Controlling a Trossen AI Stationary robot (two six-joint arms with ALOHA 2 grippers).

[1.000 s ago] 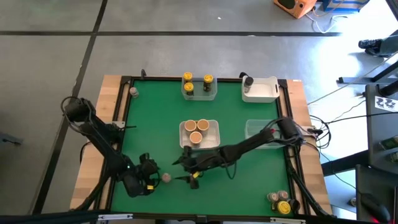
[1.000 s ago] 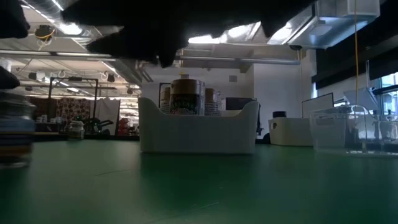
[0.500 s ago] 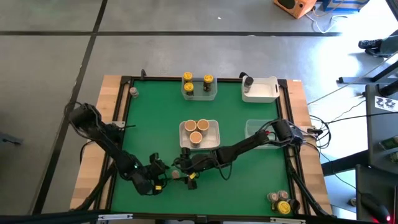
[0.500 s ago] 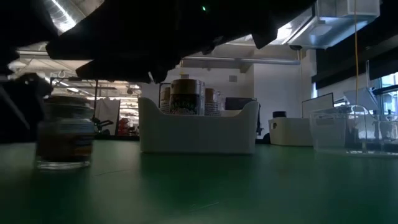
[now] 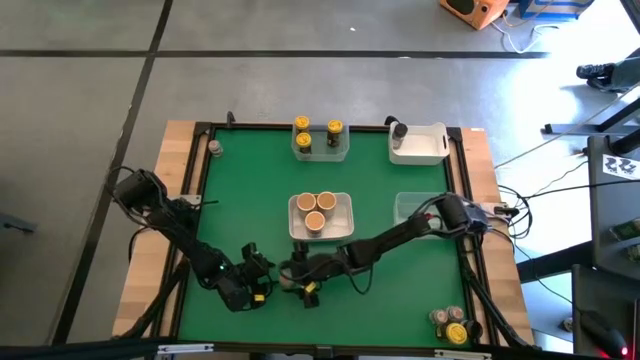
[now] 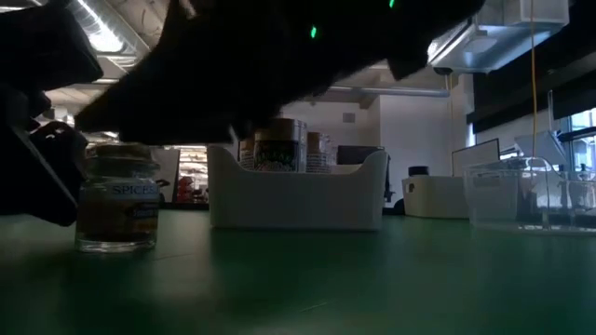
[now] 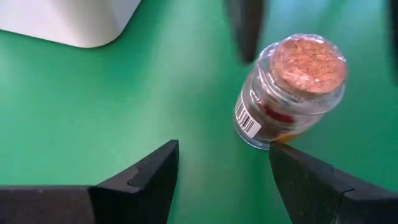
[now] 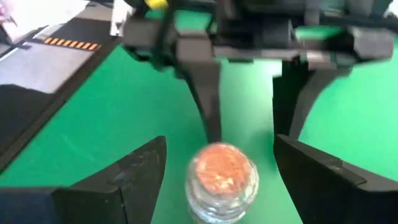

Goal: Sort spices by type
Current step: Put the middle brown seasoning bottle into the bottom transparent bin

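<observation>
Left wrist view — cork-capped spice jar upright between both spread grippers: left gripper, right gripper.

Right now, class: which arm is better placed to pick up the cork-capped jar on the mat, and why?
Probably the right. Its open end effector already straddles the jar in the right wrist view, while the left end effector, also open, has the jar beside one finger, off its centre.

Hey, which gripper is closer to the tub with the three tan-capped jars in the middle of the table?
The right gripper. It sits just below that tub in the high view, while the left gripper lies farther out toward the left arm's side and the table's near edge.
</observation>
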